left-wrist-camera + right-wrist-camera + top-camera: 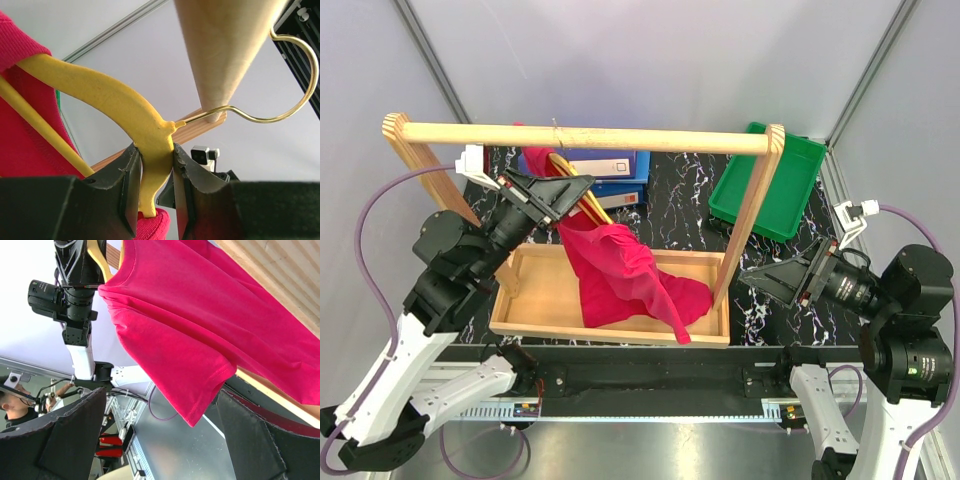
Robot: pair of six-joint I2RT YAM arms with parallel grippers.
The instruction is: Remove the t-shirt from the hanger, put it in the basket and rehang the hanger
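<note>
The crimson t-shirt [620, 275] hangs limp from the yellow hanger [592, 207] under the wooden rail [620, 136], with its lower end draped into the rack's tray. My left gripper [580, 190] is shut on the hanger [150, 130] just below its neck, both fingers pressed against the yellow plastic. The hanger's wire hook [295, 85] curls round the rail [225, 50]. Red cloth [25, 125] shows at the left of the left wrist view. My right gripper [752, 277] stands open beside the rack's right post. In its own view [165, 440] a sleeve of the t-shirt [200, 330] dangles between the spread fingers without touching them.
The wooden rack has a slanted right post [750, 210] and a shallow tray base [535, 290]. Behind it are a green bin [770, 185] and blue boxes [615, 165]. The left arm [75, 290] shows in the right wrist view.
</note>
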